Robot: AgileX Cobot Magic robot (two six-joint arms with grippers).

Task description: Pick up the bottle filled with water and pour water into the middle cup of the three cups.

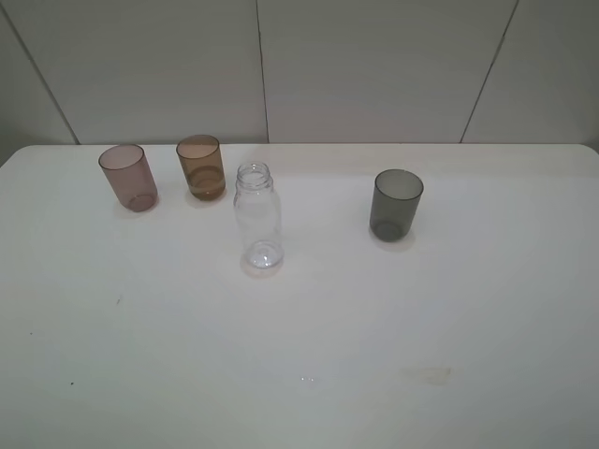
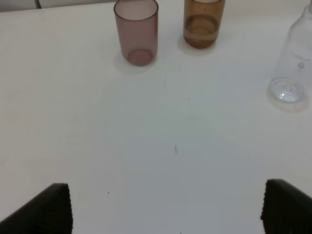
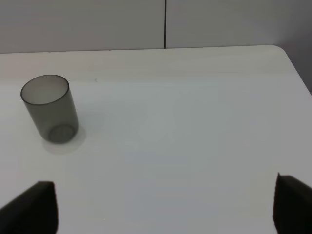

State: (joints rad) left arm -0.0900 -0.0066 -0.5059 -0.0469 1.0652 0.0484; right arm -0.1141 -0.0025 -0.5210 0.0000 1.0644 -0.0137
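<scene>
The clear bottle [image 1: 258, 217] stands upright and uncapped near the table's middle; its base shows in the left wrist view [image 2: 292, 63]. The pinkish-mauve cup [image 1: 128, 176] is at the far left, also in the left wrist view [image 2: 137, 31]. The amber-brown middle cup [image 1: 201, 167] stands between it and the bottle, with a band of liquid low inside [image 2: 202, 22]. The smoky grey cup [image 1: 396, 204] stands apart on the right [image 3: 49, 108]. My left gripper [image 2: 165, 209] is open and empty, well short of the cups. My right gripper [image 3: 165, 207] is open and empty, short of the grey cup. Neither shows in the high view.
Everything stands on a white table [image 1: 299, 355] with a rounded far right corner [image 3: 282, 53]. A pale panelled wall [image 1: 374, 65] rises right behind the far edge. A few small droplets [image 1: 306, 379] lie near the front.
</scene>
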